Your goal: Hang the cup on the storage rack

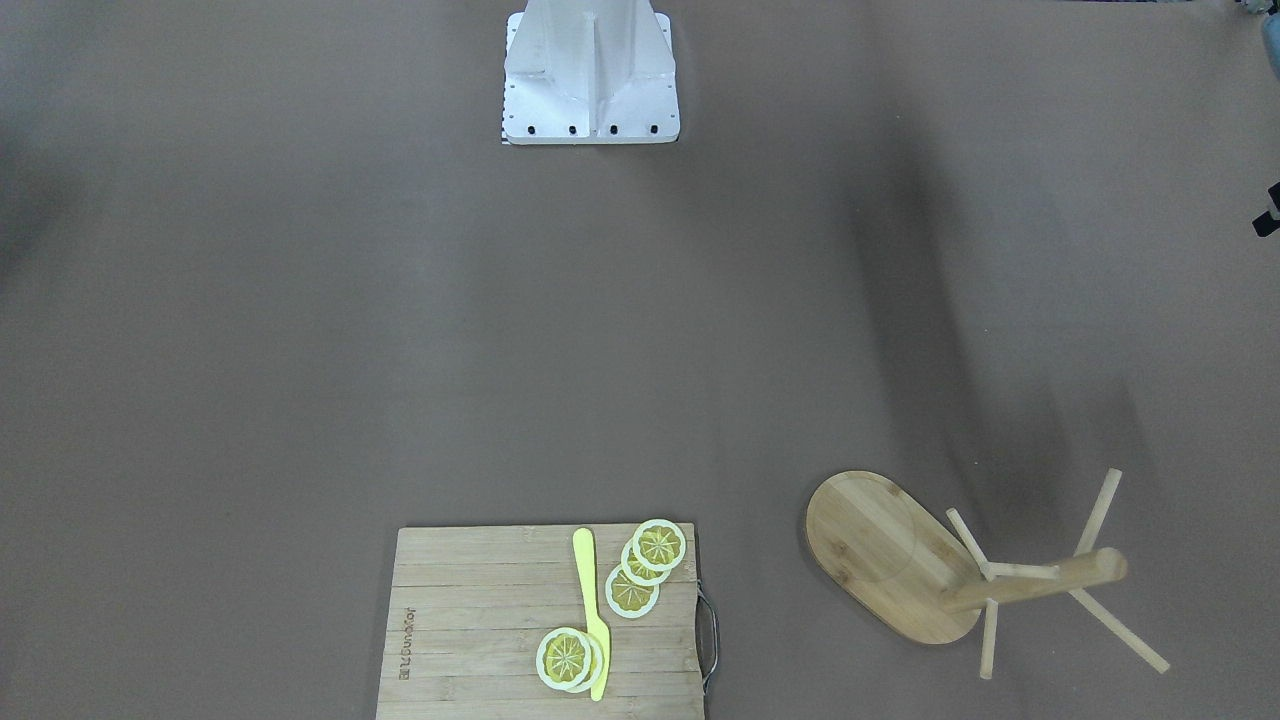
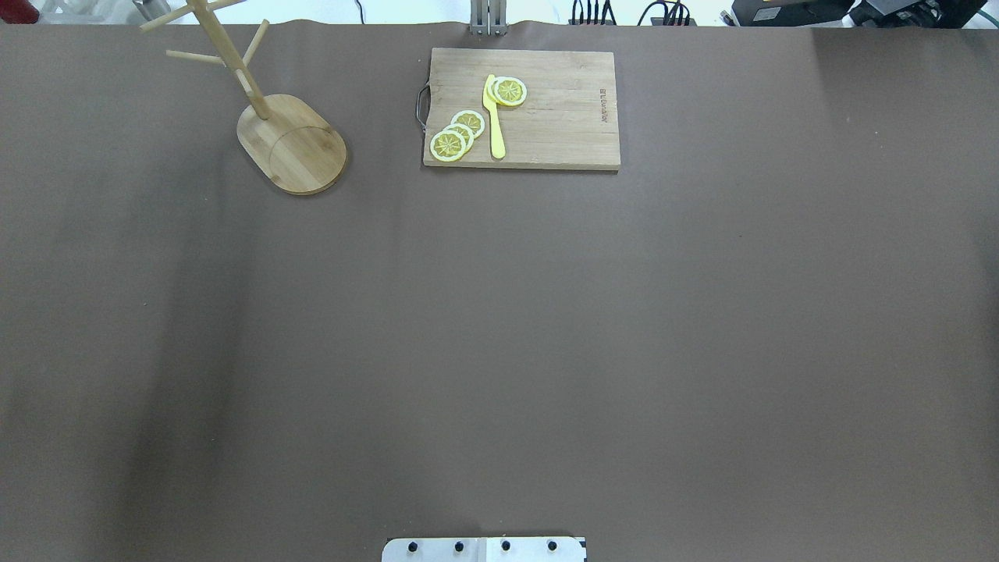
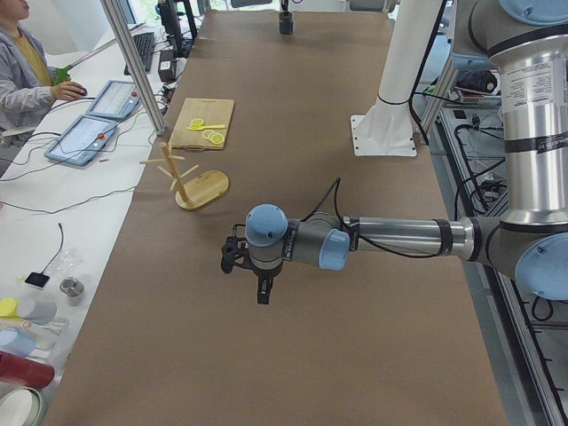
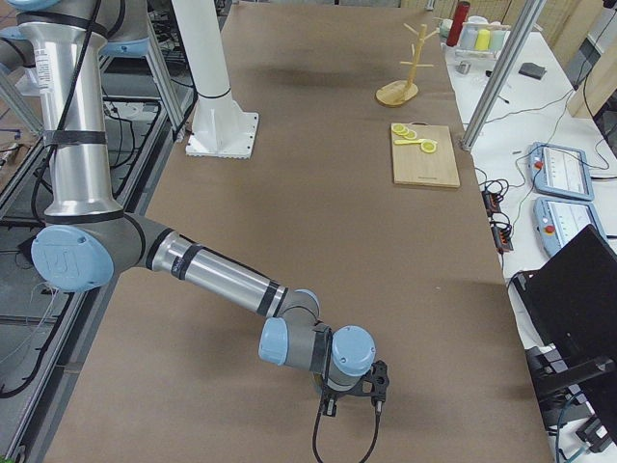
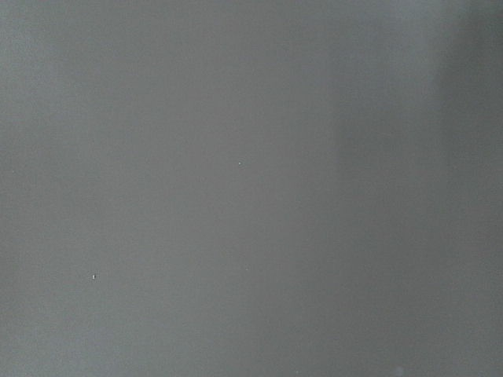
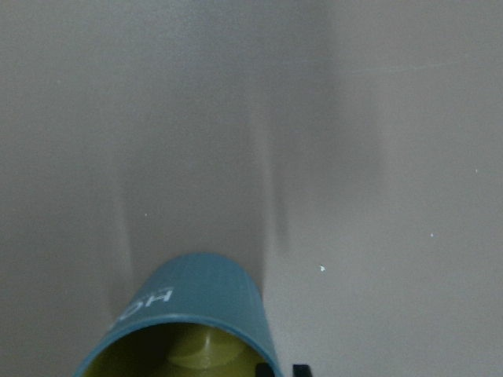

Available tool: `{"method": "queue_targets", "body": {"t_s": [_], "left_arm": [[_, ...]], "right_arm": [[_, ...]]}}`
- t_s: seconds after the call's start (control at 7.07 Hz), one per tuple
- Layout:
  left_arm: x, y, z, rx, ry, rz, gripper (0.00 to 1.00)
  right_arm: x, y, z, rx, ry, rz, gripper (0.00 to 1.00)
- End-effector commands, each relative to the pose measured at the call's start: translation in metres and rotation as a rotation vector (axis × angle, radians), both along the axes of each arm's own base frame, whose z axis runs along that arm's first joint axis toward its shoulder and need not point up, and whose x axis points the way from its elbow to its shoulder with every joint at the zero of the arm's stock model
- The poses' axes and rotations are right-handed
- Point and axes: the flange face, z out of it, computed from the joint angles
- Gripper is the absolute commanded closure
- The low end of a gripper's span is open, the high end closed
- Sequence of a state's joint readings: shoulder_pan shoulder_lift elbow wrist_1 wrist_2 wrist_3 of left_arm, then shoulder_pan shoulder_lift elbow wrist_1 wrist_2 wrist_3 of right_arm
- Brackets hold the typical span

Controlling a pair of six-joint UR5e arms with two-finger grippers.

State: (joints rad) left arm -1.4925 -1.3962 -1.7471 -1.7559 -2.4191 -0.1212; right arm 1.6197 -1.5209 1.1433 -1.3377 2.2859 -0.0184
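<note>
Two grippers hang above the brown table (image 2: pixel 499 351), both seen only from the table's ends, so I can't tell whether the left gripper (image 3: pixel 254 282) or the right gripper (image 4: pixel 351 405) is spread or closed. The right wrist camera looks down into the cup (image 6: pixel 196 306) just below it: dark teal-blue, faintly ribbed, yellowish inside, mouth up. Its white lettering (image 6: pixel 148 303) reads "HO"; the rest curves out of sight. Whether the cup is held I can't say. It is at the robot's right end of the table, well apart from the storage rack (image 1: pixel 880 560), a pale bamboo tree with an oval base, thick post and thin pegs, upright near the far edge on the robot's left. Near the rack lies a slatted cutting board (image 1: pixel 480 620) whose burnt-in writing (image 1: pixel 407 642) is too small to read. It carries lemon slices (image 1: pixel 632 590) and a yellow knife (image 1: pixel 592 610).
</note>
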Motion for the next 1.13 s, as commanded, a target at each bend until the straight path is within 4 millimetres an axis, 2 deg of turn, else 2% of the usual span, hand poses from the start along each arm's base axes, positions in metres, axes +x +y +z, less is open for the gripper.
{"method": "queue_targets", "body": {"t_s": [0.0,0.14,0.42,0.71,0.85,0.99], "left_arm": [[0.000,0.000,0.000,0.002,0.000,0.000,0.02],[0.000,0.000,0.000,0.003,0.002,0.001,0.02],[0.000,0.000,-0.001,0.005,0.002,0.001,0.02],[0.000,0.000,0.000,0.006,0.002,0.002,0.02],[0.000,0.000,0.000,0.006,0.002,0.002,0.02],[0.000,0.000,0.000,0.006,0.002,0.002,0.02]], "right_arm": [[-0.003,-0.022,-0.024,0.037,-0.037,0.006,1.00],[-0.007,-0.038,-0.048,0.077,-0.114,0.014,1.00],[-0.050,-0.066,-0.114,0.193,-0.180,-0.060,1.00],[-0.094,-0.077,-0.186,0.277,-0.184,-0.141,1.00],[-0.133,-0.077,-0.225,0.262,-0.202,-0.140,1.00],[-0.198,-0.069,-0.283,0.226,-0.202,-0.126,1.00]]}}
